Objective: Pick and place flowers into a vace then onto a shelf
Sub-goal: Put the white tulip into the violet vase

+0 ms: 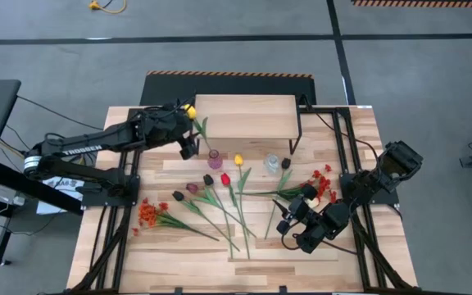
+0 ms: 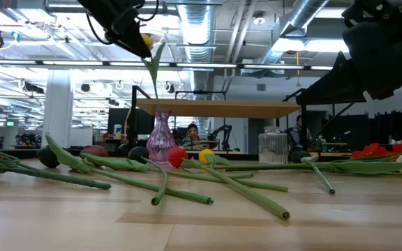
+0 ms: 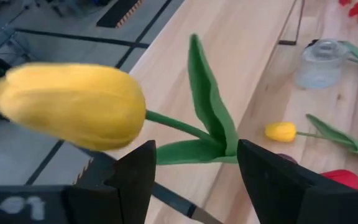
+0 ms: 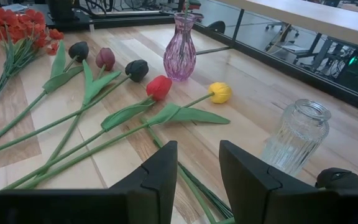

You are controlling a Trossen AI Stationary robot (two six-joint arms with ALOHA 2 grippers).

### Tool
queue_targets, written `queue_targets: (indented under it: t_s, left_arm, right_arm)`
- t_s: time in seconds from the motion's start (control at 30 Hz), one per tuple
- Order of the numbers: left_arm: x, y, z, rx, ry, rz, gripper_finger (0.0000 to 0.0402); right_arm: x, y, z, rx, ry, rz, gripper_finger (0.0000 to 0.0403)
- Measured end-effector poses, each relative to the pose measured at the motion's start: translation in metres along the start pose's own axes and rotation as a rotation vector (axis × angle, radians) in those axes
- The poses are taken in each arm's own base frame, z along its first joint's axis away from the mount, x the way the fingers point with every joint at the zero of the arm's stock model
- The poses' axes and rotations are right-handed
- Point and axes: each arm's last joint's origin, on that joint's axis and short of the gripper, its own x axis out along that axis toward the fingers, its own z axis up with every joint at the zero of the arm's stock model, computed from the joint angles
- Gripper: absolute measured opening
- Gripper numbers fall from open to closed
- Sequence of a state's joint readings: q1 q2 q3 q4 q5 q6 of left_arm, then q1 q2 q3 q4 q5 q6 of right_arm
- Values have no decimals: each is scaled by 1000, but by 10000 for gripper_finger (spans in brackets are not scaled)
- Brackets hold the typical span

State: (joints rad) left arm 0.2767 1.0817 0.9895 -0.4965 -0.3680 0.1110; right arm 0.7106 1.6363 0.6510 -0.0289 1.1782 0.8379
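High view: left tool (image 1: 188,131) up near the shelf (image 1: 244,116), part open beside a yellow tulip (image 1: 189,109) it has let go, head uppermost, stem trailing down into the pink vase (image 1: 215,158). Left wrist view confirms the release: the two dark fingers (image 3: 135,180) standing apart, yellow head off to one side, a long leaf standing free. Low view puts the stem in the vase's narrow mouth. So, the first flower is in the vase and released.

Right tool (image 1: 292,223) parked low over the table (image 1: 179,254), partly open and holding nothing, looking across the loose flowers toward the clear glass jar (image 4: 294,137).

Still on the table: red tulip (image 1: 225,179), a second yellow tulip (image 1: 238,160), dark maroon heads (image 1: 192,188), and the orange-red spray (image 1: 147,213) near the left edge.

Next move, by judgement: back the open left tool away from the flower standing in the vase. Narrow neck and light vase, so a sideways nudge could tip it.
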Motion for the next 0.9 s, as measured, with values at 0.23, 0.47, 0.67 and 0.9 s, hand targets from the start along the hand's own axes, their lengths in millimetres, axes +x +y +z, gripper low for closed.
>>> queue_targets:
  t_s: [0.23, 0.47, 0.67, 0.9]
  left_arm:
    - [-3, 1, 0, -4, 34, 9, 216]
    - [-5, 2, -4, 31, 88, 112, 216]
    - [-21, -3, 10, 55, 64, 89, 216]
    - [-48, -19, 30, 89, -26, -11, 215]
  right_arm:
    - [0, 0, 0, 0, 1, 1, 113]
    - [0, 0, 0, 0, 1, 1, 113]
    - [0, 0, 0, 0, 1, 1, 113]
    - [0, 0, 0, -1, 2, 2, 113]
